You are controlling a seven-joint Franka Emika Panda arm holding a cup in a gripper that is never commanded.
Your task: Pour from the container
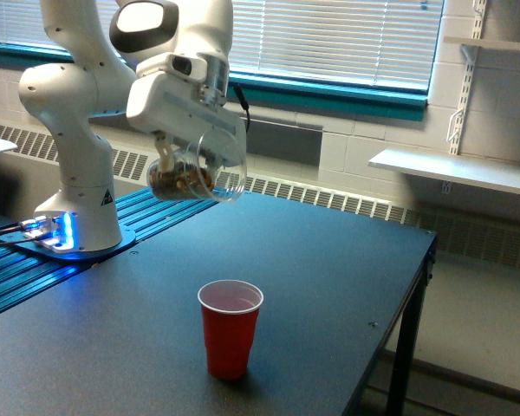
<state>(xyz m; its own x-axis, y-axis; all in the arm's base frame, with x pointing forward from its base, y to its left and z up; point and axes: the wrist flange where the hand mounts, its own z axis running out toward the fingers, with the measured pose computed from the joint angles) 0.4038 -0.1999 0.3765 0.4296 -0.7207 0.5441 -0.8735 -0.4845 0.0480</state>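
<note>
Up at the gripper (pixel 175 154), the fingers are mostly hidden behind the clear plastic, but they're clamped on the container (pixel 196 169), which is held tilted over, mouth aimed toward the exterior view's right and slightly up. It's hanging well above the dark table (pixel 329 277), up and to the exterior view's left of the red cup (pixel 230 328), not over it.

Looks like the approach part of the pour: the container is being carried into position, and nothing is seen leaving the rim. For the next move, the mouth would need to be brought over the red cup's opening and then tipped further, otherwise the stuff is probably getting dumped on the tabletop.

As for the container itself: see-through walls, roughly the red cup's size, with a pile of brown bits settled against the lower side near the base. The rim catches a bit of light. The bits can't be identified from this far off.

Behind all that, the white arm's base (pixel 76 217) is sat on a blue ribbed surface (pixel 156 212).
</note>
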